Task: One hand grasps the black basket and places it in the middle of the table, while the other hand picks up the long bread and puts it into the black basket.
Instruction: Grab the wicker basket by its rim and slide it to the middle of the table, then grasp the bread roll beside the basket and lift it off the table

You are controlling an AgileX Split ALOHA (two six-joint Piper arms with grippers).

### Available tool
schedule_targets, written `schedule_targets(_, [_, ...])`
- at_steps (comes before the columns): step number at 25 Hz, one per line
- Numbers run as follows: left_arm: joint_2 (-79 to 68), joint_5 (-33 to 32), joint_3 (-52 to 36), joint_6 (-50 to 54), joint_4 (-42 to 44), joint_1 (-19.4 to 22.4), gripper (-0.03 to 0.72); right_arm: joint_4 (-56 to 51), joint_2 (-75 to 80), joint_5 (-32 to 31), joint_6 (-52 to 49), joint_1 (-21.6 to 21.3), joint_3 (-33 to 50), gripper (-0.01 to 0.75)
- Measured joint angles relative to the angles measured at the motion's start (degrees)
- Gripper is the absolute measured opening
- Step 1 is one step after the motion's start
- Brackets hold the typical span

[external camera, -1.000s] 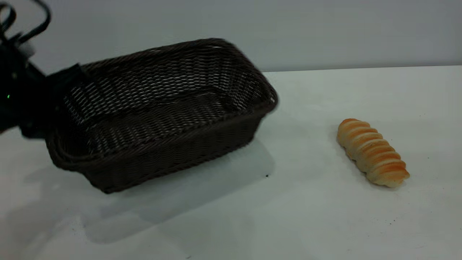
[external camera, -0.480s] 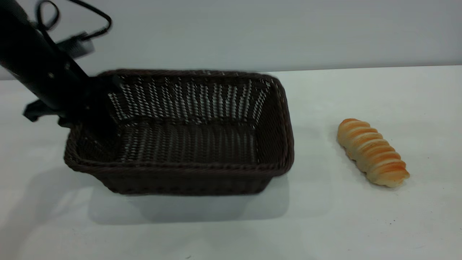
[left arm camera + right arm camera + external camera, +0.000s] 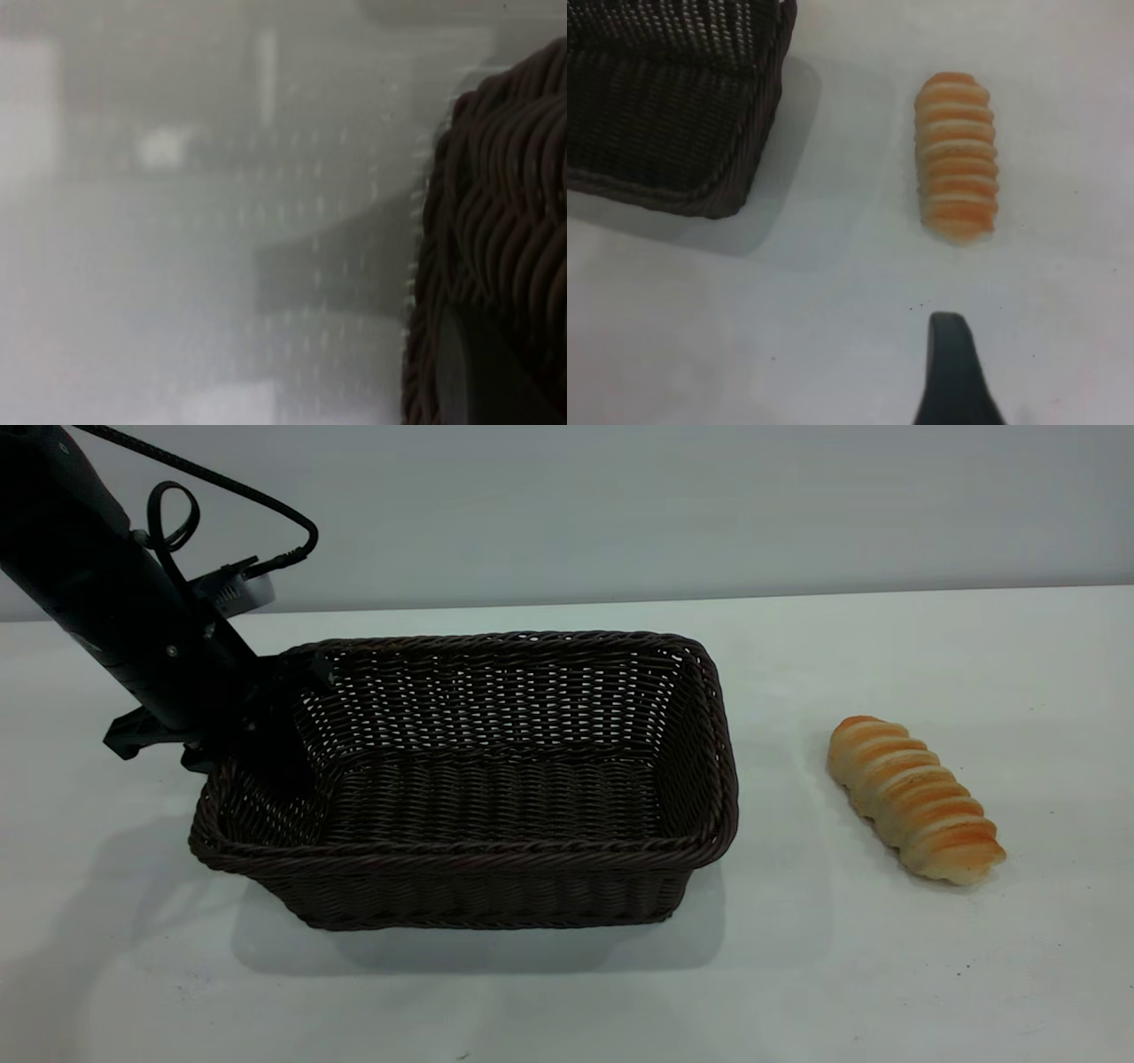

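The black basket (image 3: 496,779) is a large rectangular woven basket, upright and empty, flat on the counter (image 3: 797,974). The long bread (image 3: 912,799), golden with pale ridges, lies apart at its right side.

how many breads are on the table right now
1. The small ridged golden-orange long bread lies on the plain white table, right of the dark woven wicker black basket, not touching it. The basket's interior is empty, and nothing seems hidden.

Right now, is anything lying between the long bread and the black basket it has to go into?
Nothing visible. Bare table separates the long bread from the black basket. The basket is empty, and the left gripper holds its far-left rim, away from the bread's side.
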State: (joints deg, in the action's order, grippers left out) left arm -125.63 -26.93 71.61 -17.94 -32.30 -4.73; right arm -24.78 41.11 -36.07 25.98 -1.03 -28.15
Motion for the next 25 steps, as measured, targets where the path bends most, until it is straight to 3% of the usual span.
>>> schedule_targets(3, [0.0,0.05,0.04,0.0,0.0,0.0,0.193,0.0,0.0,0.0,0.07,0.0,0.0,0.492])
schedule_targets(10, [2.88,-0.33,0.04,0.0,0.31,0.0,0.466,0.12,0.0,-0.05,0.07,0.0,0.0,0.492])
schedule_targets(15, [9.45,-3.95,0.04,-0.15,4.27,0.0,0.496,0.12,0.0,-0.12,0.02,0.0,0.0,0.492])
schedule_targets(20, [18.86,-6.61,0.04,2.53,15.01,0.06,0.5,-0.6,0.0,-0.49,0.31,0.0,0.0,0.492])
schedule_targets(25, [27.05,-9.38,0.04,8.79,20.42,0.23,0.5,-10.52,2.64,-0.54,7.78,0.0,-0.07,0.492])
